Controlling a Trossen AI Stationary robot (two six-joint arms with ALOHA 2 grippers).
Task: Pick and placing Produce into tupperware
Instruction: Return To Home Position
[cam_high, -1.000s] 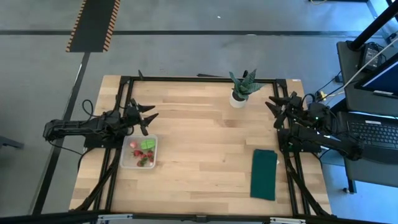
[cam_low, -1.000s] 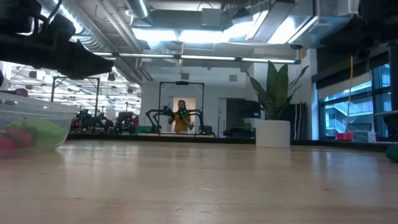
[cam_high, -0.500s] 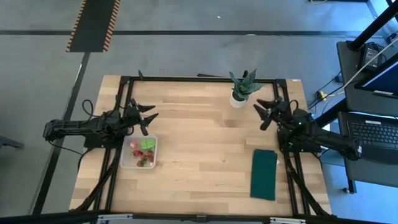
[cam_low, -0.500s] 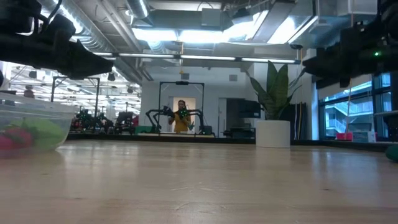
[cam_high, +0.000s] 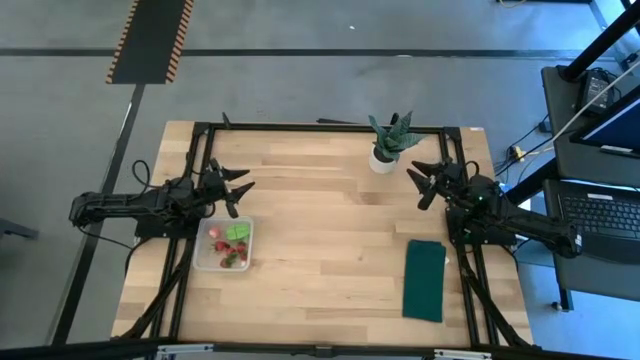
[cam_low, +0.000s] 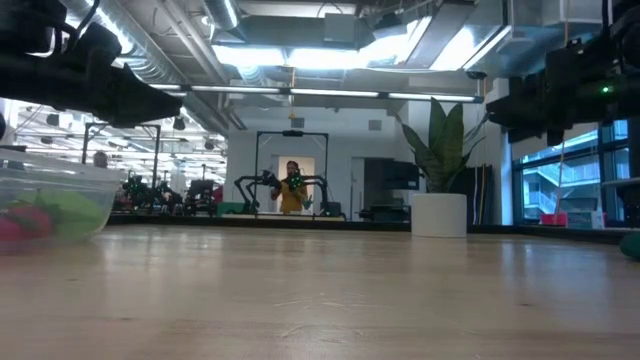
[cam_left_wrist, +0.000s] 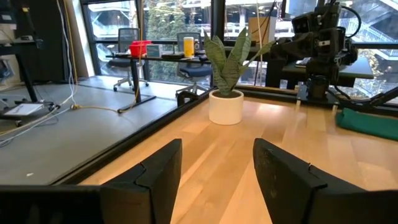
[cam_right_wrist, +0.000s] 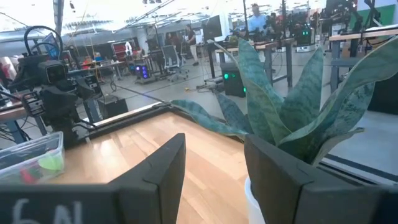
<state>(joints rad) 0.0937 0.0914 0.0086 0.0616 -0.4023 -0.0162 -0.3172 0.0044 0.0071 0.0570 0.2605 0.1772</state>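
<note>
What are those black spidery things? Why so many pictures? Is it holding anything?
Those are two dark robot arms at a wooden table. One picture looks straight down, one level across the tabletop, two from cameras on the arms' wrists. Each arm ends in a two-finger tool; the left tool and right tool are open, holding nothing. On the table: a clear square plastic box holding small red strawberry pieces and a light green leafy piece, a spiky green plant in a white pot, and a dark green cloth.

Clear tupperware holds red and green produce at table's left.
</note>
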